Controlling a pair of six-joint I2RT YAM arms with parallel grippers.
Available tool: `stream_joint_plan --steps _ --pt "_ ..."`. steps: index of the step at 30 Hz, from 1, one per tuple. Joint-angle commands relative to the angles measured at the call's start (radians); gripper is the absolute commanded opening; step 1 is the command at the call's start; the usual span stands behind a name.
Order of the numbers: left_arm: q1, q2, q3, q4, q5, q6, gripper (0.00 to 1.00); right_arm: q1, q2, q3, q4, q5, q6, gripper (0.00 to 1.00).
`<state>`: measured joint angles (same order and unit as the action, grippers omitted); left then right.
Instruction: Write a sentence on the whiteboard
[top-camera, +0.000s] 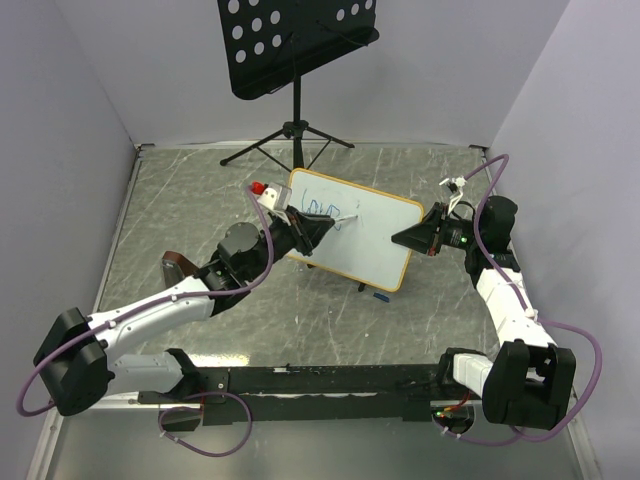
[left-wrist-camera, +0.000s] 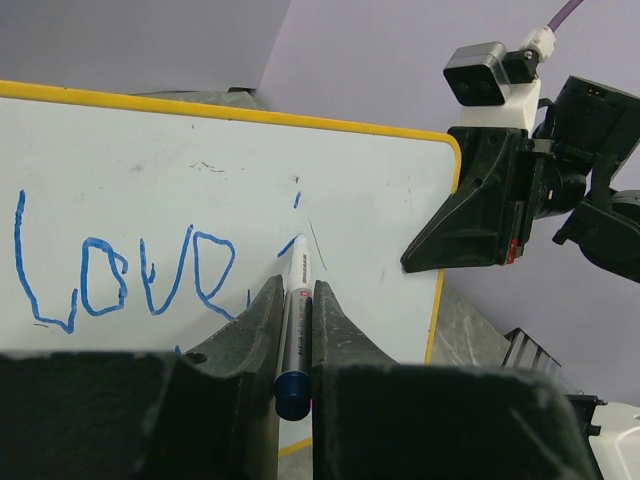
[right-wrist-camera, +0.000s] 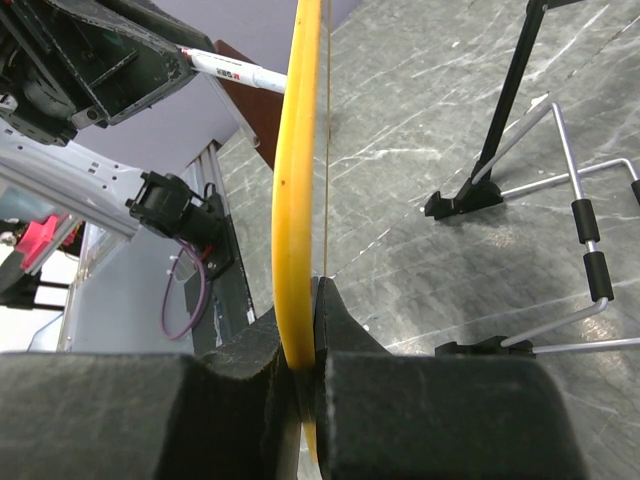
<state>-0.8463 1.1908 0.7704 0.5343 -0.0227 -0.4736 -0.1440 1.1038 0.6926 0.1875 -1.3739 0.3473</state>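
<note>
Two arms reach in from the near edge of the desk (top-camera: 180, 200), and each has one job. The left fingers (top-camera: 318, 231), coming in from about 8 o'clock, are pinched on the barrel of the one marker (left-wrist-camera: 298, 272), whose tip is at the board face. The right fingers (top-camera: 403, 238) are pressed onto the yellowish frame (right-wrist-camera: 293, 150) at the 3 o'clock edge of the single whiteboard (top-camera: 378, 245), which stands tilted in the middle of the desk. One word of the sentence (left-wrist-camera: 120, 275), "Love" in blue, is down, with a few short strokes just beside it at its 3 o'clock. The board looks light, thin and stiff, with a slick face, so it would likely slide or tip under pen pressure. The rim, away from the writing, is the sensible place to hold it. At 12 o'clock, well behind, stands one black perforated music stand (top-camera: 295, 45).
</note>
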Motion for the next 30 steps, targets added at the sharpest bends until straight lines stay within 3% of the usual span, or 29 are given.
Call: stream_joint_plan --steps 1,21,30 --pt "0.003 -0.003 0.029 0.024 0.009 0.0 0.01 0.004 -0.03 0.012 0.09 -0.062 0.005 0.0" --pt "0.004 -0.083 -0.1 -0.022 0.003 -0.042 0.01 0.004 -0.028 0.01 0.095 -0.06 0.009 0.0" --pt "0.006 -0.062 -0.042 -0.017 0.013 -0.027 0.01 0.004 -0.036 0.008 0.096 -0.062 0.012 0.0"
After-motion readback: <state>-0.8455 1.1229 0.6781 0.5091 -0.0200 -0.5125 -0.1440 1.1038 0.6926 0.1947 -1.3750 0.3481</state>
